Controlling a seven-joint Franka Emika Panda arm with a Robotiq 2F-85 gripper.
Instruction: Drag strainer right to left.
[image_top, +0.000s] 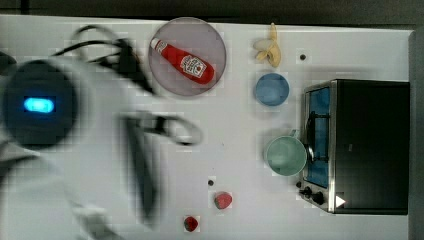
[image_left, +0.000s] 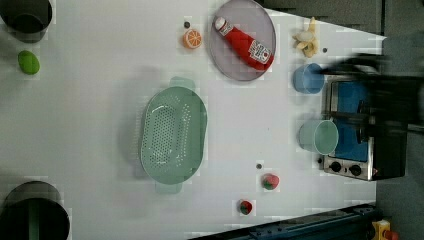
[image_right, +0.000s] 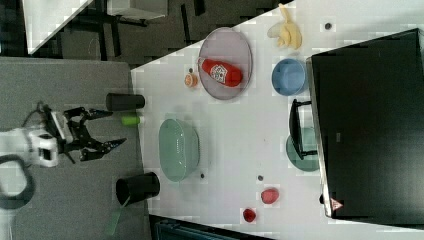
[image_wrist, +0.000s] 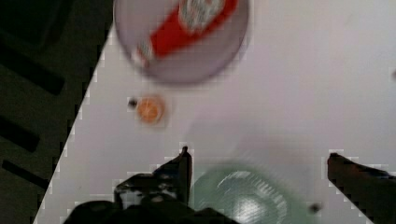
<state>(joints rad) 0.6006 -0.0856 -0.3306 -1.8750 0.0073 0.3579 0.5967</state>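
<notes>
The strainer (image_left: 172, 134) is a pale mint-green oval colander with many small holes. It sits upright on the white table (image_left: 90, 125), left of the plate in the left view. The right view has the strainer (image_right: 178, 149) near the table's left edge, and my gripper (image_right: 117, 128) hangs to the right view's left of it, apart from it, fingers spread open and empty. In the wrist view the strainer (image_wrist: 243, 196) lies between and beyond my two dark fingers (image_wrist: 184, 168), untouched. My blurred arm (image_top: 50, 105) covers the top view's left side.
A grey plate (image_left: 265, 25) holds a ketchup bottle (image_left: 245, 42), with an orange slice (image_left: 192, 38) beside it. A banana (image_left: 306, 41), blue bowl (image_left: 306, 78), mint cup (image_left: 319, 136) and toaster oven (image_left: 360, 135) stand at the left view's right. Two strawberries (image_left: 270, 181) and black cups (image_right: 137, 187) are nearby.
</notes>
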